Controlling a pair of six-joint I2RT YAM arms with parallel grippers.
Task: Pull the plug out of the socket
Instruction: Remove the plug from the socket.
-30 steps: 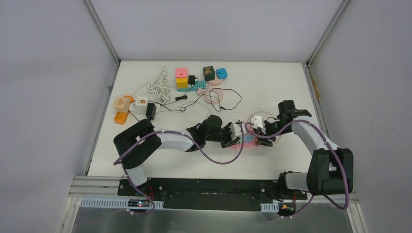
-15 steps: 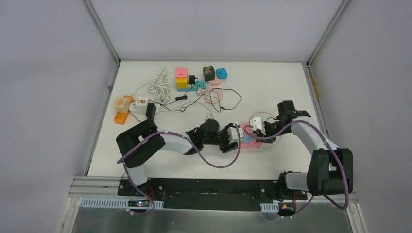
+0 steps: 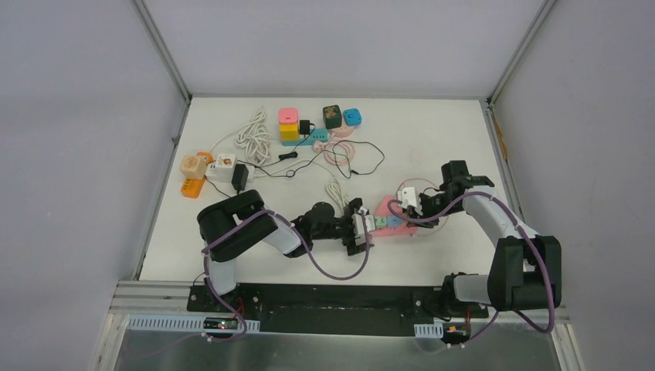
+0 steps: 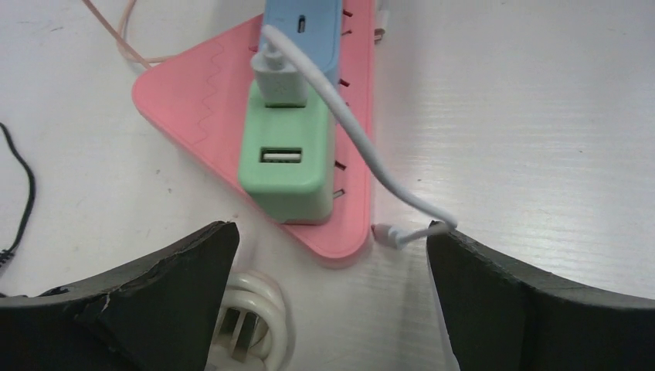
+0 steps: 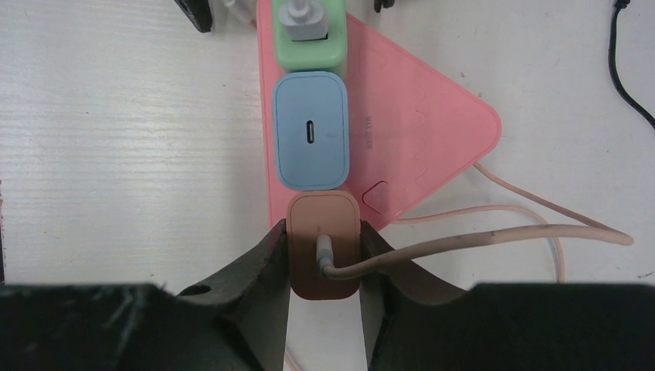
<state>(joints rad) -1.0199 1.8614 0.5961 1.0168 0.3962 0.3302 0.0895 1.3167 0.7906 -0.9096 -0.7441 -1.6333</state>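
The socket is a pink triangular power strip point(image 3: 384, 207) point(image 4: 201, 100) point(image 5: 417, 124) carrying a row of three plugs: green point(image 4: 287, 158), blue point(image 5: 311, 130) and brown point(image 5: 324, 247). My right gripper point(image 5: 323, 232) point(image 3: 415, 207) is shut on the brown plug, one finger on each side of it, and a beige cable runs out of the plug to the right. My left gripper point(image 4: 330, 236) point(image 3: 358, 226) stands wide open just short of the strip's green end, holding nothing. A white USB lead point(image 4: 282, 73) is plugged into the green plug.
A white coiled cord end point(image 4: 247, 317) lies under the left gripper. Coloured cube adapters point(image 3: 288, 124), a coiled white cable point(image 3: 253, 137) and thin black leads point(image 3: 340, 158) sit at the back. Beige and orange adapters point(image 3: 197, 170) lie at the left edge.
The left gripper has opened just beside the strip's green end. The right gripper has closed on the brown plug.
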